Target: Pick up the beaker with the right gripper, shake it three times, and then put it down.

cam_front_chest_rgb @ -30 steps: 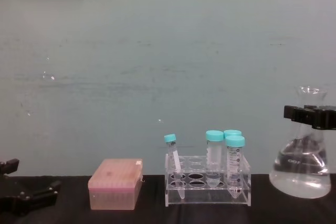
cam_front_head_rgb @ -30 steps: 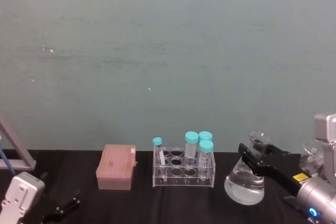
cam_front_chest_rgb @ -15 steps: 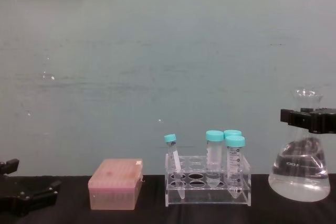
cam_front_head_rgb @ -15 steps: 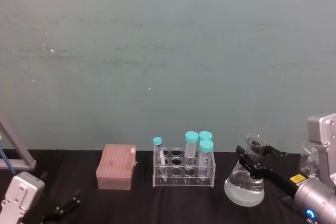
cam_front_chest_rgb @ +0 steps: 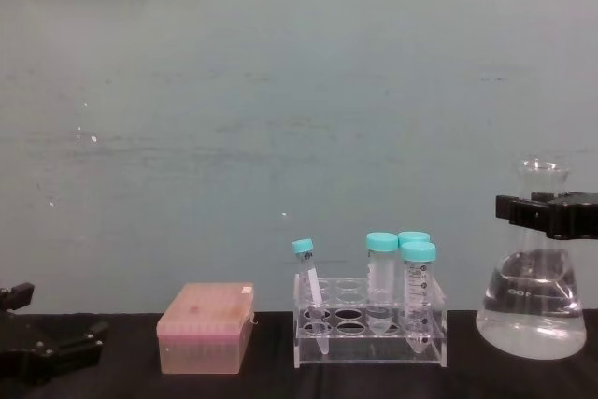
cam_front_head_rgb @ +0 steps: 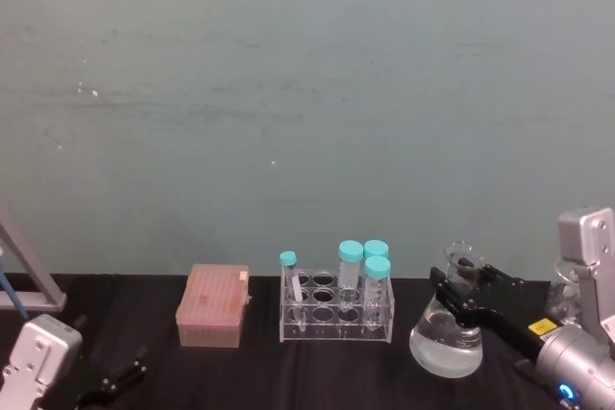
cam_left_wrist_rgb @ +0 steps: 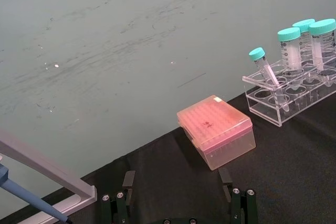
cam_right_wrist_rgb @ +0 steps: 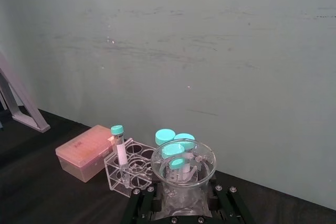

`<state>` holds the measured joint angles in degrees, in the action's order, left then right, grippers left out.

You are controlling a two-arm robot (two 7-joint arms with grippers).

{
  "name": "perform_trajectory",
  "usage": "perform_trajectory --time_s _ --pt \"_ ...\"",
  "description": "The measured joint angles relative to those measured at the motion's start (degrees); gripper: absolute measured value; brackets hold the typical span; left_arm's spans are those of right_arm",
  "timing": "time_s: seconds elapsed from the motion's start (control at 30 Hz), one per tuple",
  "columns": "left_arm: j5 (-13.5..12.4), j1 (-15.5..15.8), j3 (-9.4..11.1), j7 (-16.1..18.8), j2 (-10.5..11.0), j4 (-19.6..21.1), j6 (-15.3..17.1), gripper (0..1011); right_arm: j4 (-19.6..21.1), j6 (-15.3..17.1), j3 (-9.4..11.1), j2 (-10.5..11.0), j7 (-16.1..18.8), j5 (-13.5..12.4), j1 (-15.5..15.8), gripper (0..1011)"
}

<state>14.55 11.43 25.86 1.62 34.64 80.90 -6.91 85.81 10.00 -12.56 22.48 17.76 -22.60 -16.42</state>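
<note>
The beaker (cam_front_head_rgb: 446,341), a clear glass conical flask with a broad rounded base, sloping shoulders and a narrow neck ending in a flared rim, was seen at the right of the black matte table (cam_front_head_rgb: 288,376), well to the right of the tube rack (cam_front_head_rgb: 336,322) and taller than it. Clear liquid was held in its lower part, with a level surface. Its neck was clasped just beneath the rim by the right gripper (cam_front_head_rgb: 461,293), whose flat, angular black fingers were closed against the glass on both sides. Whether the base was resting on the table could not be told. The rack, a clear acrylic block pierced with round holes, was loaded with four teal-capped plastic tubes (cam_front_head_rgb: 352,256): three wide ones set upright and a slim one leaning. A pale pink, translucent rectangular box (cam_front_head_rgb: 212,307) with a gridded lid was placed to the left of the rack, near but apart from it. The left gripper (cam_front_head_rgb: 113,381) was parked low at the table's left corner, its black fingers spread wide with nothing between them. A scuffed, dull teal wall (cam_front_head_rgb: 307,93) was seen behind everything.
</note>
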Motion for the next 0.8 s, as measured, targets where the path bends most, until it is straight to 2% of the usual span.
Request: perform_trajectory --time_s 0.37,0.6,0.8 --pt "0.0 0.0 0.0 0.0 0.0 0.0 0.0 1000 0.0 0.0 0.0 0.0 0.0 0.0 0.0 460" --pt "0.0 0.0 0.0 0.0 0.0 0.0 0.0 1000 -0.6 -0.5 0.0 -0.8 0.7 -1.8 -0.3 460" --pt "0.0 0.0 0.0 0.0 0.0 0.0 0.0 1000 -1.4 -1.2 -0.9 -1.4 1.1 -2.6 -0.5 460"
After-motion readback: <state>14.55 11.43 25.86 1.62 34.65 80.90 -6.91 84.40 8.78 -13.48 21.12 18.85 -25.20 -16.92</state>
